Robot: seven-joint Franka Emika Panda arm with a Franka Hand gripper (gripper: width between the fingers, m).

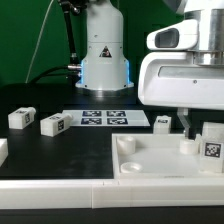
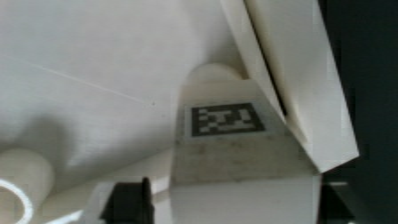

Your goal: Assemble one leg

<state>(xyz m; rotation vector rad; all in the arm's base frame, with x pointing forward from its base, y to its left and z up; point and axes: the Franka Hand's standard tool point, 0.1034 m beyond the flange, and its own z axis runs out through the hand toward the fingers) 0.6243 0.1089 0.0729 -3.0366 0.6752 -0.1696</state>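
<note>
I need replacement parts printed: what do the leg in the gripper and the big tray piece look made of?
The leg looks like matte white plastic, probably printed: faint fine grain below its tag. The tray piece looks like the same smooth white plastic, with straight edges and a round socket. Neither can be confirmed by look alone.

Even, bright light; both views low in resolution and soft.
White plastic nearly blows out against the black table (image 1: 60, 150); the wrist view is blurred up close, with soft grey shadows.
</note>
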